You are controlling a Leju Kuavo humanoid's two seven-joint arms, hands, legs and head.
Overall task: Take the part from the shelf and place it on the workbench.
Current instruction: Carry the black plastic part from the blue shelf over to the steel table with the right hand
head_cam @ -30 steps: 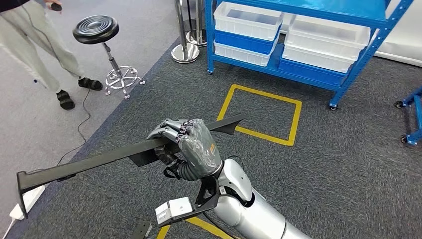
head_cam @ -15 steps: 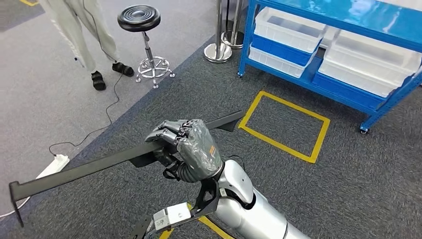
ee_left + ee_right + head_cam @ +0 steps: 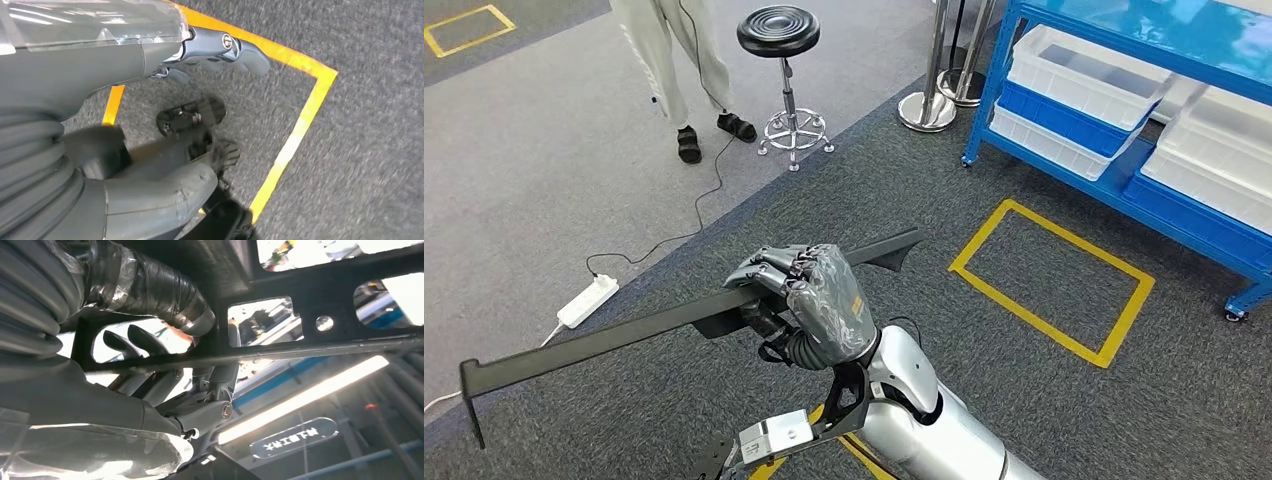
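The part (image 3: 604,340) is a long black metal bar with cut-outs and a bent foot at its near end. In the head view my right hand (image 3: 809,300) grips it near the middle and holds it level above the carpet, in front of my body. The right wrist view sees the same bar (image 3: 320,345) from below, with my right hand's fingers (image 3: 150,347) wrapped around it. My left hand (image 3: 100,65) hangs over the carpet by a yellow floor line, its fingers (image 3: 235,47) held apart from the thumb and nothing in it.
A blue shelf (image 3: 1064,130) with white bins (image 3: 1089,75) stands at the far right. A yellow floor square (image 3: 1049,280) lies before it. A black stool (image 3: 786,35), a standing person (image 3: 674,60), a power strip (image 3: 587,300) with its cable and steel post bases (image 3: 927,110) are farther off.
The whole picture has shifted to the right, so the camera has turned. My right hand keeps the same hold on the bar.
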